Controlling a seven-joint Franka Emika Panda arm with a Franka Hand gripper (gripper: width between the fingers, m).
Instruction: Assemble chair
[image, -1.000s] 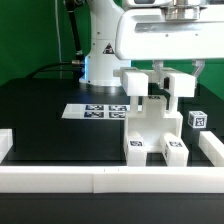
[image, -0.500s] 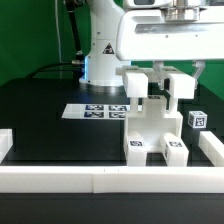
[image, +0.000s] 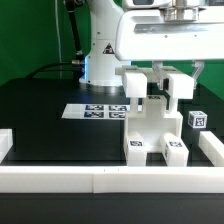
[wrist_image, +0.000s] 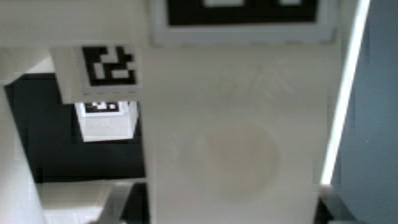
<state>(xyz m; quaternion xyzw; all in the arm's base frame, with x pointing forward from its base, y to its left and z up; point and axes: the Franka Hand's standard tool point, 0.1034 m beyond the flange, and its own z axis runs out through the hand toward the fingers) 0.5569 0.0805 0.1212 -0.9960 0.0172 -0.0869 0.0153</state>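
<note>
The white chair stands upright near the front rail, with tag markers on its two feet. My gripper comes down from above, and its dark fingers straddle the right-hand one of the two white blocks at the chair's top. In the wrist view a broad white chair panel fills the middle. The gripper has a dark finger pressed against each side of the panel. A small tagged chair piece lies on the black table beyond it. A small tagged cube sits to the chair's right in the exterior view.
The marker board lies flat behind the chair at the exterior view's left. Low white border rails run along the front, the left and the right. The arm's base stands at the back.
</note>
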